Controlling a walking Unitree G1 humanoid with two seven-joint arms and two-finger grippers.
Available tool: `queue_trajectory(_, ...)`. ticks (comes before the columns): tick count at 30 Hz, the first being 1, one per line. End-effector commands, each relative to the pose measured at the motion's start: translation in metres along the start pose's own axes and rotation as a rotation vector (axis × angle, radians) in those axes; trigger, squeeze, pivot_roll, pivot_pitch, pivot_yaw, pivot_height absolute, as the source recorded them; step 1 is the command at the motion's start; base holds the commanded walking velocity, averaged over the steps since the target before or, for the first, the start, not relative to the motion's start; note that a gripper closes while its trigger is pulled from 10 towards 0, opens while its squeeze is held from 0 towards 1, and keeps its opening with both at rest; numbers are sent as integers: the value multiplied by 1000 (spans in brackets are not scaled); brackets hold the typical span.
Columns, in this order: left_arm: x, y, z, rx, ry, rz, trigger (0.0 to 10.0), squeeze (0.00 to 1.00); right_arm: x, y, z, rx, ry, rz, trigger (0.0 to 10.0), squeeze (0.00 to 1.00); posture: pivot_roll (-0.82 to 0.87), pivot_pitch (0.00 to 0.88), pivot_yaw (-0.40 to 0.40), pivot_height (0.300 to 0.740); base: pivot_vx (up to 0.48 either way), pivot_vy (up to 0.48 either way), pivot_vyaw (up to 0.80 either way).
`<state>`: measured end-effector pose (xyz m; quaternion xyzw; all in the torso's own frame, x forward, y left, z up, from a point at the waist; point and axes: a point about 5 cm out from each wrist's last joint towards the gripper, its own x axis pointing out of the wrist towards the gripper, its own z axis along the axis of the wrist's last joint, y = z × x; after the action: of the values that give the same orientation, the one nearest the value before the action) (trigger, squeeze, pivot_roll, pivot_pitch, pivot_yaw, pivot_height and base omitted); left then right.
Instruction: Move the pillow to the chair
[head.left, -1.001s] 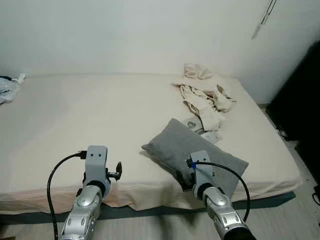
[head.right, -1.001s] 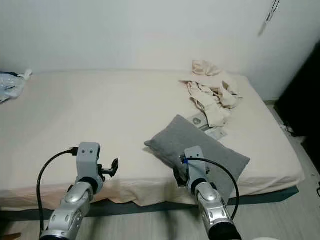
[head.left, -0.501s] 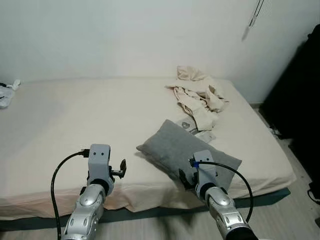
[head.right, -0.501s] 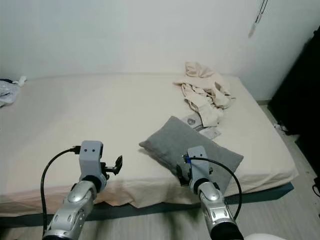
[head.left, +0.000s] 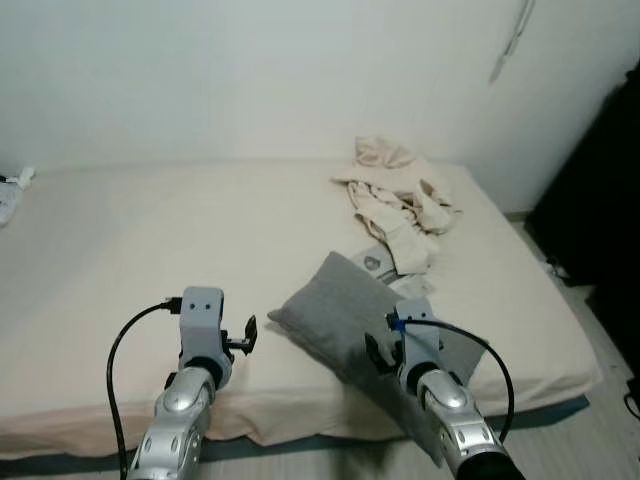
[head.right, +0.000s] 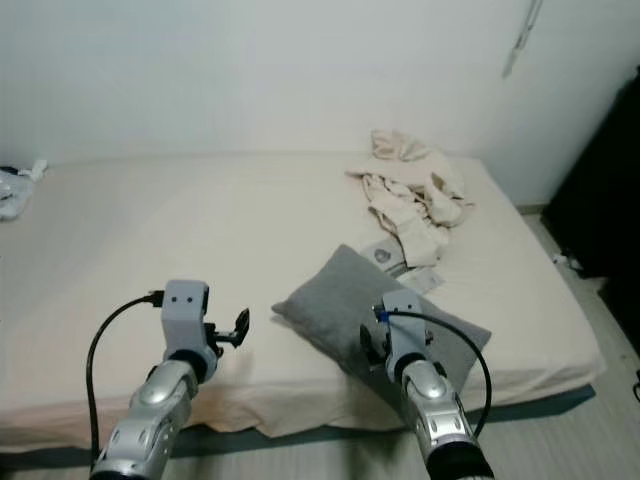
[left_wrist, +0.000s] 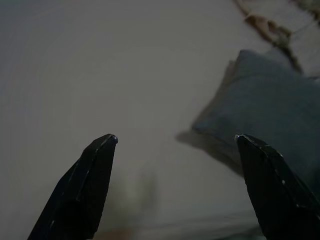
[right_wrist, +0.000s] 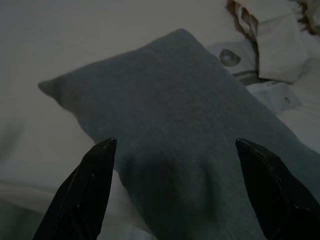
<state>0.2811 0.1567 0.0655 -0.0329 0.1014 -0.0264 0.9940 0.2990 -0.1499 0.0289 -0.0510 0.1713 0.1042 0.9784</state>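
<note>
R gripper (right_wrist: 175, 192) now closer over pillow (head.left: 345, 305), fingers spread.

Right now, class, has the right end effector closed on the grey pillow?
No. The right end effector hangs open over the grey pillow, its fingers spread apart.

Soft, even room light up top; dim, murky wrist views.

Head views are bright and slightly hazy, the pale bed (head.left: 150, 230) and wall washed out, with a dark mass at the right edge. Beyond each hand's fingers (right_wrist: 97, 185) the wrist views turn grey and grainy; the pillow (right_wrist: 185, 130) casts a soft shadow on the sheet.
</note>
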Motion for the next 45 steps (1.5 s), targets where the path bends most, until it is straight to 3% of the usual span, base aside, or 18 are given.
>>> queue_trajectory(1,0,-3,2,-10,-14,-8,10000,0,-2,-4,-4,7,8,-9,10000,0,30,87,-29,740,379,0,0)
queue_trajectory(27,1,1,1,-20,-17,34,10000,0,-1,-3,-3,-3,13,2,10000,0,28,85,-31,740,60,0,0)
queue_trajectory(33,1,1,1,5,-9,23,10000,0,-1,-2,-3,0,13,-1,10000,0,27,86,-27,740,0,0,0)
queue_trajectory(37,2,-1,1,75,-11,16,10000,0,-1,-3,-4,3,13,-5,10000,0,26,89,-23,740,0,-360,0)
queue_trajectory(41,3,3,-3,8,19,58,10000,0,-2,-3,-5,-2,14,-12,10000,0,23,90,-20,740,0,-332,0)
queue_trajectory(45,2,4,-6,24,29,55,10000,0,-2,-4,-4,-13,10,-25,10000,0,17,87,-19,740,0,0,0)
